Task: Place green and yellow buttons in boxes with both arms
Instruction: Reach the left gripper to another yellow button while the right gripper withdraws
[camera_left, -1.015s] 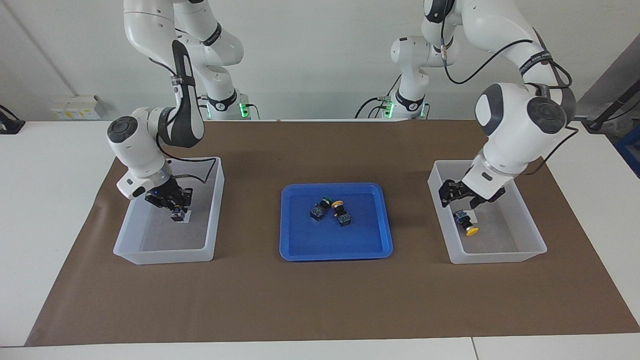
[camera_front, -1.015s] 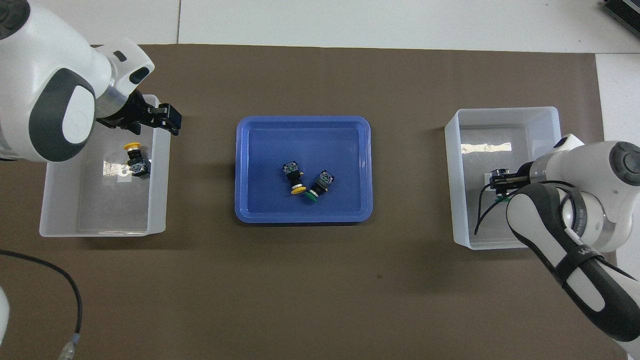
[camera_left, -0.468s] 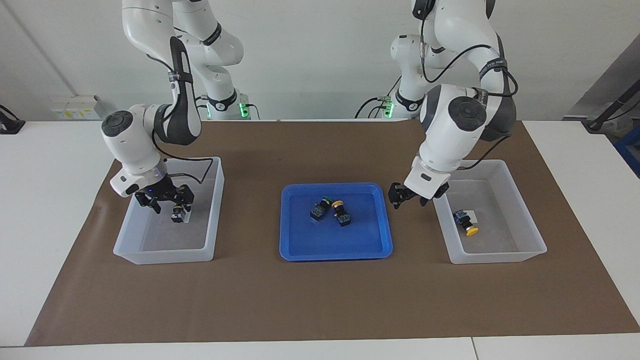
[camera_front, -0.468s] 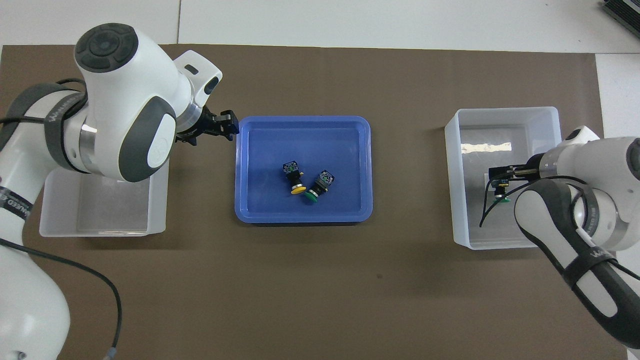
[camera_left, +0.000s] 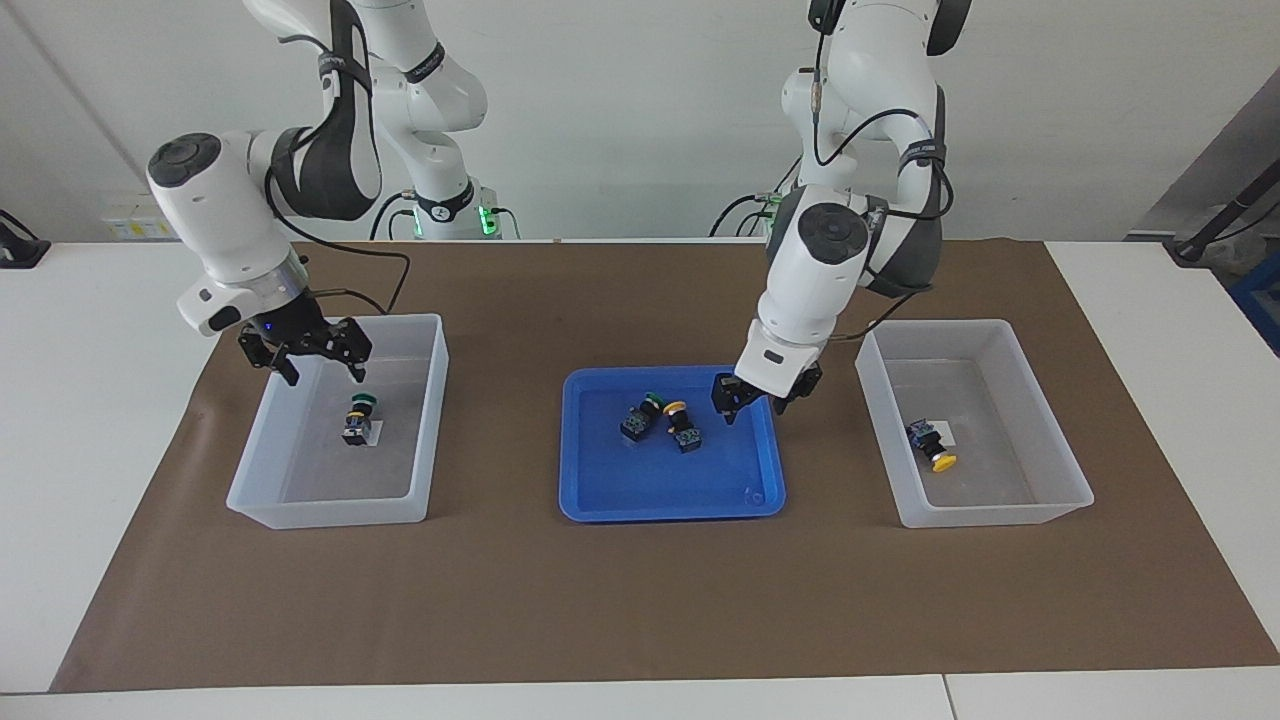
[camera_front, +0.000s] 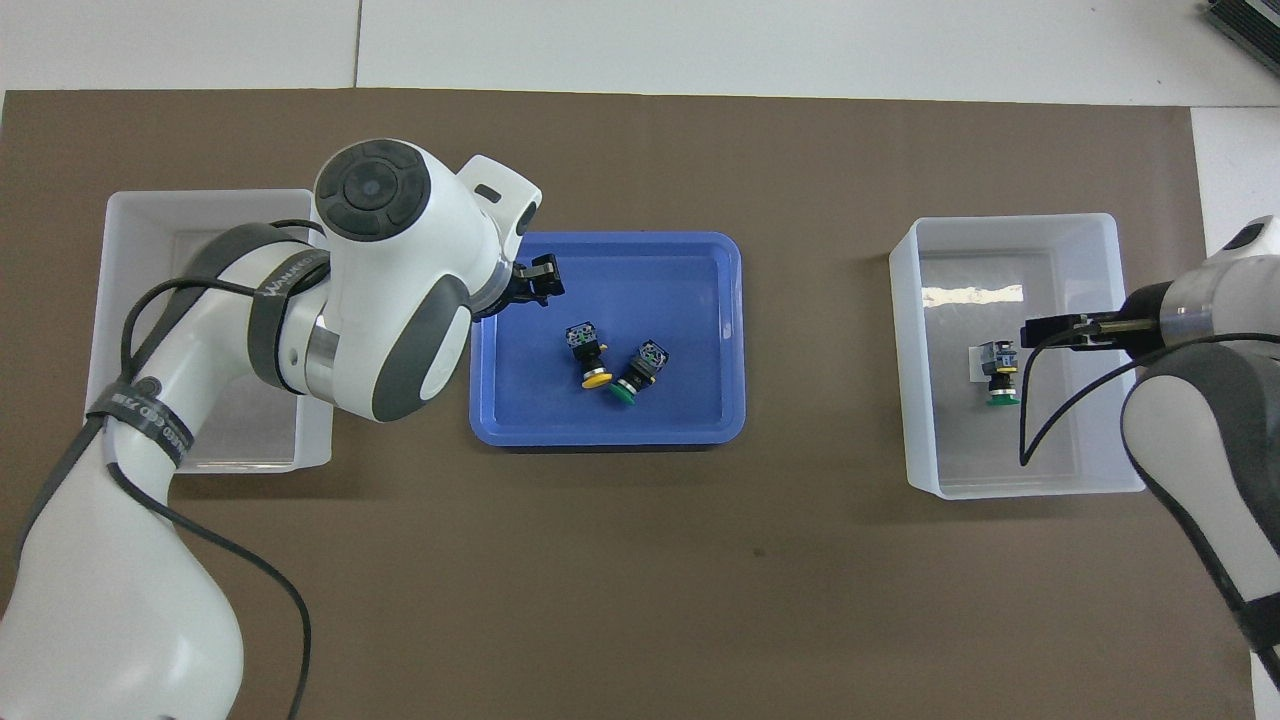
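One green button lies in the box at the right arm's end; it also shows in the overhead view. My right gripper hangs open and empty over that box. One yellow button lies in the box at the left arm's end; the left arm hides it in the overhead view. A green button and a yellow button lie side by side in the blue tray. My left gripper is open and empty over the tray's side toward the left arm's end.
The blue tray sits mid-table on a brown mat, between the two boxes. The left arm's elbow covers much of its box in the overhead view.
My left gripper swung from its box to over the blue tray. My right gripper let go of the green button and rose above its box.
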